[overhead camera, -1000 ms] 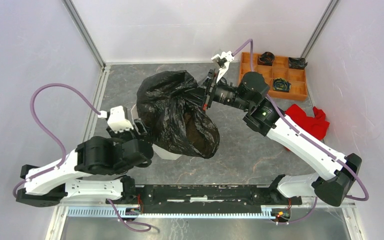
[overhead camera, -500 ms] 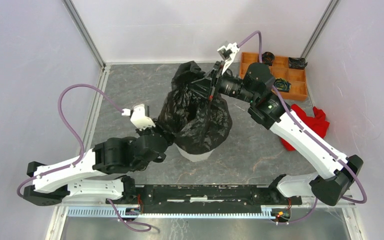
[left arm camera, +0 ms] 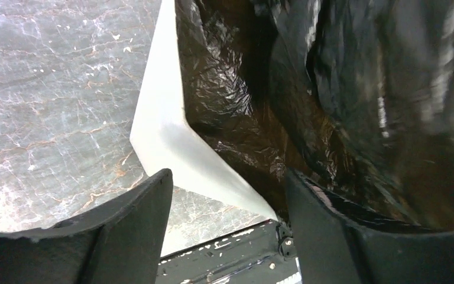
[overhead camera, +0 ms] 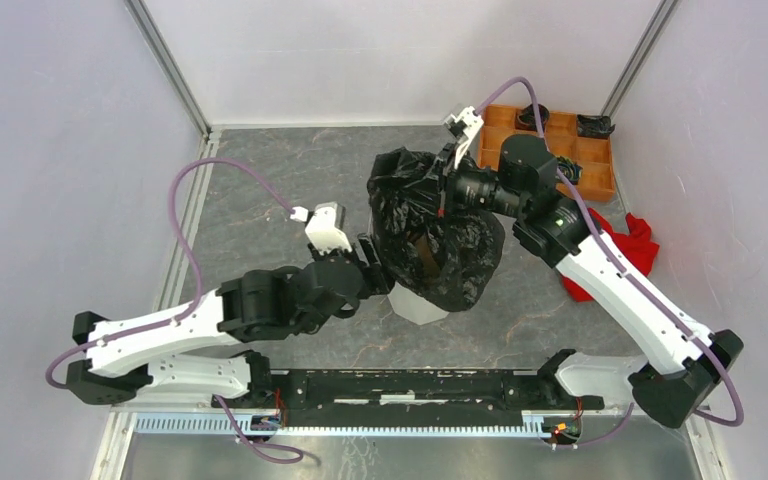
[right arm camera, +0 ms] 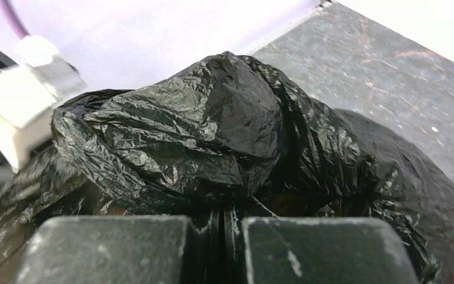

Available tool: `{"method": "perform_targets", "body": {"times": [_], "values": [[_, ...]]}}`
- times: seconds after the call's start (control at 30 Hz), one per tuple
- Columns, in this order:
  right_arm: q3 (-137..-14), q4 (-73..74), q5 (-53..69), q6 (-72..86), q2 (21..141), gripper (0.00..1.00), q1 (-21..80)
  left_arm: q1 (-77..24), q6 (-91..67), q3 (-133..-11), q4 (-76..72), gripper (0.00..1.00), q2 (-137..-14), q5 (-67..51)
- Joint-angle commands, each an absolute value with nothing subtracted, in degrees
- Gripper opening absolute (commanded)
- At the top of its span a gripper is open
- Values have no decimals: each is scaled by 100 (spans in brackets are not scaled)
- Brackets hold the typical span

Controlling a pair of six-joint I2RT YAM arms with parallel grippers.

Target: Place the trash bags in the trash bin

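The grey marbled counter [overhead camera: 260,190] carries everything. The black trash bag [overhead camera: 440,240] billows over the white trash bin [overhead camera: 418,305], draped across its mouth and hiding most of it, with some film hanging inside along the wall. The right pincer [right arm camera: 224,236] is clamped tight on a bunched fold at the bag's far top. The left pincer [left arm camera: 227,183] stands spread at the bin's near-left rim, seemingly touching neither bin nor bag.
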State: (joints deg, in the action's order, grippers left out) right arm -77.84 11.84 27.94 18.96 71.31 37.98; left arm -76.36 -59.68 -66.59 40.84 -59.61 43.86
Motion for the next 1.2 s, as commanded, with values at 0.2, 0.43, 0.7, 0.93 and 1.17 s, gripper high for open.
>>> {"method": "perform_targets", "body": {"times": [0.2, 0.43, 0.7, 0.93, 1.17], "values": [[-7246, 1833, 2275, 1398, 6712, 1, 3669, -7646, -4385, -7448, 4519, 100, -5222, 3922], [-7349, 1478, 2658, 1782, 6672, 1, 3673, -7646, -3876, -8152, 3779, 100, -5305, 3620], [-7575, 1275, 2742, 2134, 6422, 1, 3668, -7638, -3492, -8833, 3861, 100, -6363, 3963], [-7535, 923, 2696, 2501, 6194, 11, 3669, -7583, -3445, -8856, 3734, 83, -6764, 3446], [-7490, 1186, 2798, 2374, 6011, 53, 3675, -7465, -3609, -8649, 3840, 22, -6590, 4072]]}}
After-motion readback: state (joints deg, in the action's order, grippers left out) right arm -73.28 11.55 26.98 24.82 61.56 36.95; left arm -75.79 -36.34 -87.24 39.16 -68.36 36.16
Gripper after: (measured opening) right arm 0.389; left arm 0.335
